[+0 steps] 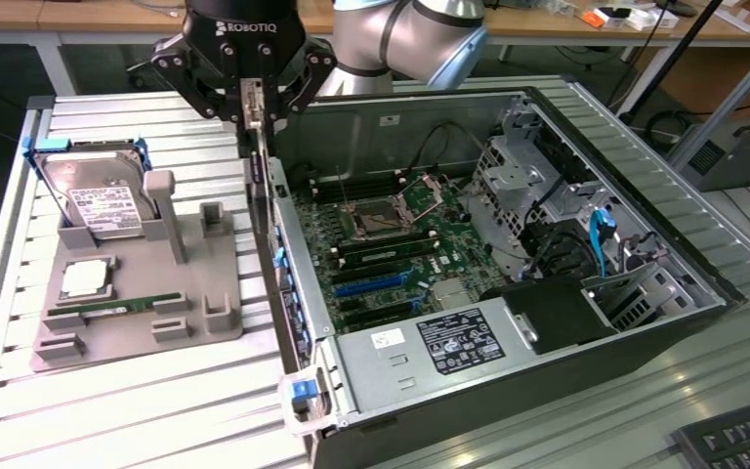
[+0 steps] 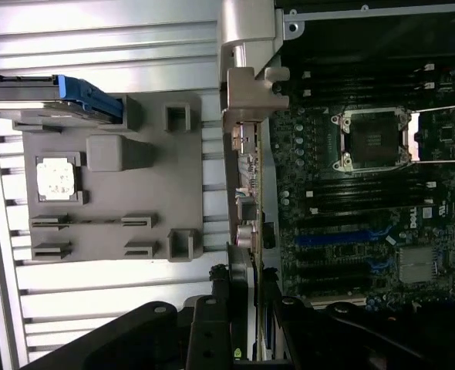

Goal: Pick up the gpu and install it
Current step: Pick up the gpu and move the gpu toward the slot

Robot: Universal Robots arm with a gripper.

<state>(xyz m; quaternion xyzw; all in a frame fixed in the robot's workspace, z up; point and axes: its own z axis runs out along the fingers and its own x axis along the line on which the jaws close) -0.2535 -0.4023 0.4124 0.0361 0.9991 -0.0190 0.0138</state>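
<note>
Claw (image 1: pixel 255 106) vertical, fingers downward, upright gpu (image 1: pixel 267 220) in grip, at case (image 1: pixel 382 127) edge.

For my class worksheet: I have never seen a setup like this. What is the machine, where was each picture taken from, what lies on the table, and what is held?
It is a robot arm ending in a gripper. One picture looks on from outside; the other comes from a camera on the wrist. The gripper is shut on the gpu, a thin card seen edge-on, hanging at the wall of the open computer case, not yet plugged in. On the slatted table a grey holder carries a hard drive and a memory stick.
</note>
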